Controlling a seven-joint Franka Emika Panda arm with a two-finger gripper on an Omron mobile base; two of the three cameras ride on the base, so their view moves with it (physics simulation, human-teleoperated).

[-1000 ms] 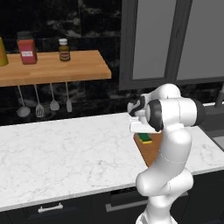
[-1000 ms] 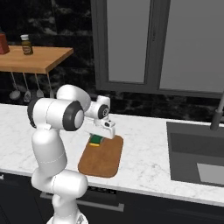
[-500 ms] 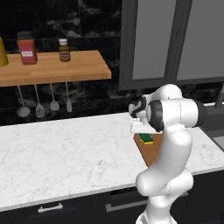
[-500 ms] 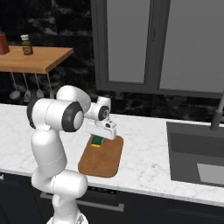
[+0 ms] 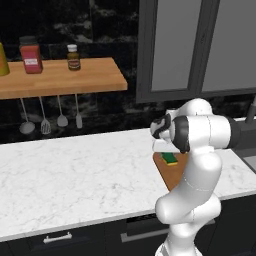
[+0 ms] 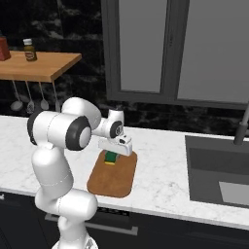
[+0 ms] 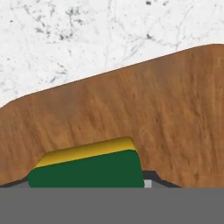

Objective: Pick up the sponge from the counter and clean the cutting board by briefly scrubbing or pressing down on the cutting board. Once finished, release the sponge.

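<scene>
The sponge (image 7: 87, 168), dark green over yellow foam, sits between the fingers of my gripper (image 7: 87, 183), which is shut on it. The brown wooden cutting board (image 7: 153, 109) lies right beneath it on the white marble counter (image 7: 65, 35). In the right base view my gripper (image 6: 113, 152) holds the sponge (image 6: 111, 157) low over the far end of the cutting board (image 6: 112, 177). From the left base view the sponge (image 5: 170, 159) shows under the hand, over the cutting board (image 5: 174, 176). Whether the sponge touches the board I cannot tell.
A sink (image 6: 219, 170) with a tap (image 6: 240, 129) is set into the counter (image 6: 160, 165) to the board's right. An orange-brown wall shelf (image 5: 65, 77) with bottles hangs at the back left, with utensils (image 5: 45, 117) under it. Grey cabinet doors (image 5: 200, 50) stand above.
My hand and the sponge have shifted slightly to the right over the board's far end. The grip is unchanged.
</scene>
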